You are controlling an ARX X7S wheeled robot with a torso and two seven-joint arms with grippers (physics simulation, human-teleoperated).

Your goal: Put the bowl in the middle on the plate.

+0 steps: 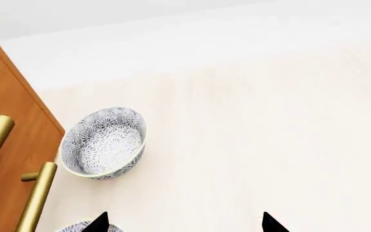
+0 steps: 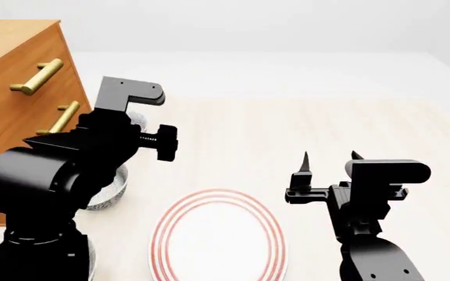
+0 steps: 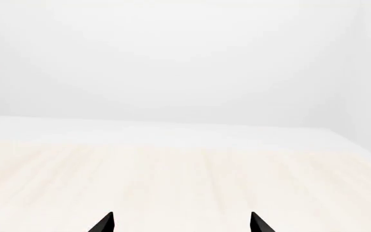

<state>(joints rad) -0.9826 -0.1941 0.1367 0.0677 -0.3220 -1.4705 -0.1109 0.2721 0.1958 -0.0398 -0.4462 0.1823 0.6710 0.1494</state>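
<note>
Sitting nearest the robot in the head view was the plate (image 2: 218,237), flat on the pale desk (image 2: 287,129) between the two arms, red rings showing and nothing on it. Right beside it, the right tool (image 2: 330,157) hovered above the desk with its two pointed fingertips standing apart and nothing between them; the right wrist view showed only those black tips over bare wood. Over on the left, the bulky left arm (image 2: 77,158) covered a lot. A speckled bowl (image 2: 108,190) peeked out from under it, just left of the plate and close to the wooden cabinet (image 2: 14,88); a bit of another one showed higher up behind the arm, so which one was the middle bowl could not be told from there. The left wrist view gave the left tool (image 1: 184,224) with its tips wide apart, empty, a far bowl (image 1: 105,142) resting upright on the desk just beside the cabinet's corner and brass handles (image 1: 36,198), and the rim of one more bowl beside one tip.
</note>
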